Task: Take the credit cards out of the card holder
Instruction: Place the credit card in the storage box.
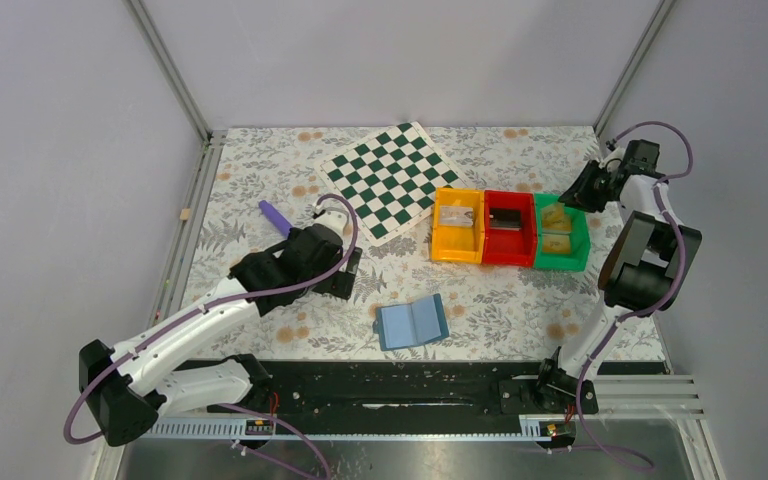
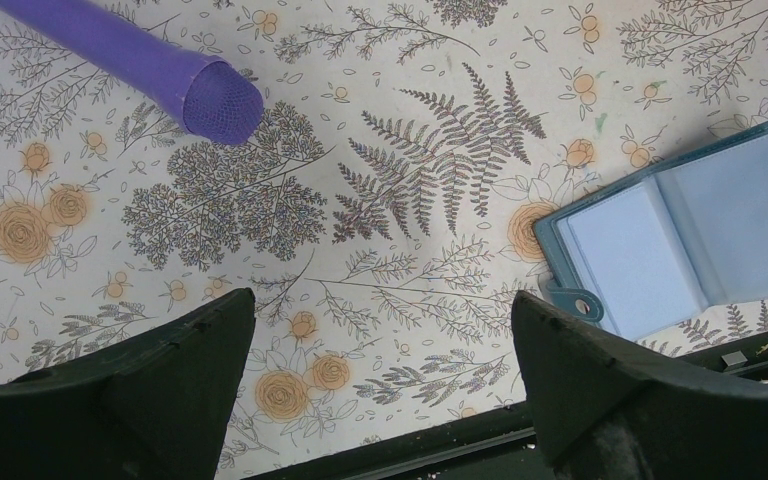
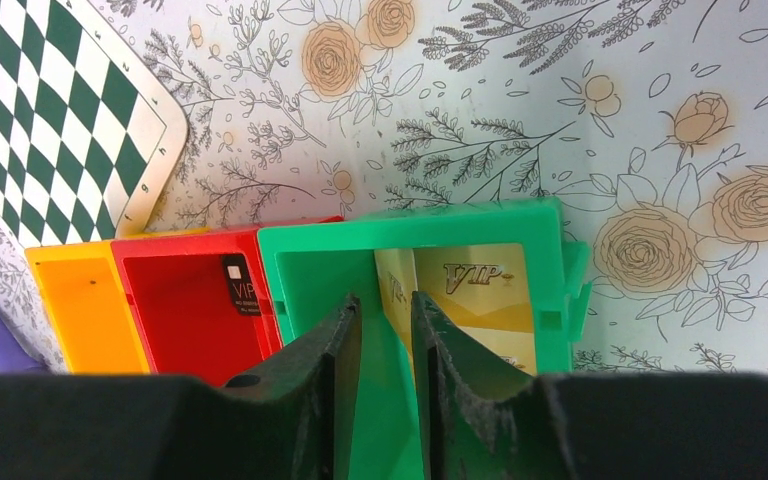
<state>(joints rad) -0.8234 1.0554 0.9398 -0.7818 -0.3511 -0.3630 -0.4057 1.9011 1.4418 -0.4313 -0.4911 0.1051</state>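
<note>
left gripper point(image 2: 380, 310) spread wide, nothing held | card holder point(image 1: 412, 321) laid open on table point(image 1: 520, 310) | right gripper point(image 3: 385, 303) narrowly parted, nothing gripped, over green bin point(image 3: 410, 225) | credit cards point(image 3: 485, 285) seen inside

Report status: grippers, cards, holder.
Left gripper open, empty. Right gripper slightly open over green bin. Gold cards in bin. Card holder lies open. Nothing blocking.

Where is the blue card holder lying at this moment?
In the top view the card holder lies open on the floral table, near its front edge and about mid-width, nearer the arm bases than the orange bin.
</note>
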